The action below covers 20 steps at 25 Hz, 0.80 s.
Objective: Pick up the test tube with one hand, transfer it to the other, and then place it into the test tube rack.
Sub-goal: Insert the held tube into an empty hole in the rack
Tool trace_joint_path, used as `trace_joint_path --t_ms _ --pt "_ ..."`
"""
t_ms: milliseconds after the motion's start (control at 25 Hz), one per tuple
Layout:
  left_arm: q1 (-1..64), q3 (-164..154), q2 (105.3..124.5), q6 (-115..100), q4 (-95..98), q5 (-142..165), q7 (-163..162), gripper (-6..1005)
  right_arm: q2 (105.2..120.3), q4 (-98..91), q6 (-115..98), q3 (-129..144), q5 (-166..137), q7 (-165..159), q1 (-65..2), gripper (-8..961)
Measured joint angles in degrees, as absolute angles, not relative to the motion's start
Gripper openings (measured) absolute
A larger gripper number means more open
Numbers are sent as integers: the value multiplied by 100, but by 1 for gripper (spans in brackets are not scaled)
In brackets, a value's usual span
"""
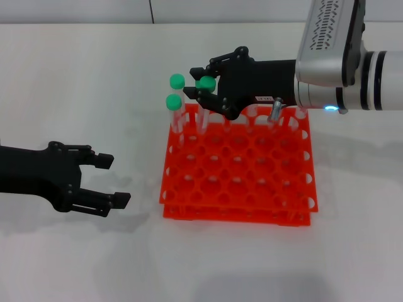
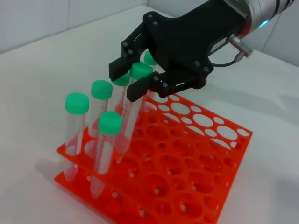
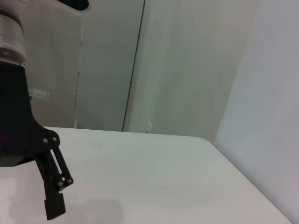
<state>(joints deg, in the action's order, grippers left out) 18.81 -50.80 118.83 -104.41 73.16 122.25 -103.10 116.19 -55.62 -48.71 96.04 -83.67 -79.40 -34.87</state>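
The orange-red test tube rack (image 1: 239, 170) is seen standing on a white table (image 1: 75, 82), and everything else is placed here by reference to it. Above the rack's far left corner, the right gripper (image 1: 203, 93) is reached in from the rack's right side on a silver arm (image 1: 340, 56) with a blue light. Its two black fingers are closed around the test tube (image 2: 132, 107) just below the green cap (image 2: 141, 70), so that the tube is clamped in the claw. In the left wrist view the tube is seen tilted, with its lower part passing down into a hole of the rack's upper tier near that far left corner. Other green-capped tubes (image 2: 75, 123) are stood in holes of the rack around the same corner, close beside the held one; five are counted in the left wrist view, two of them half hidden behind the gripper. The rest of the rack's holes are seen unfilled. The left gripper (image 1: 113, 180) is held low over the table, off the rack's left side and apart from it, with its fingers spread wide and nothing between them. In the right wrist view only a black finger (image 3: 53, 186) against the table and a pale wall (image 3: 187, 70) is shown.
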Motion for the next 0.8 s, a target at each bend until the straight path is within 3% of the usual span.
trace_joint_path --t_ms 800 --pt "1881 -5080 11882 -10413 7311 12213 -10308 893 11619 -5336 -4807 9624 -8367 -7910 -3580 294"
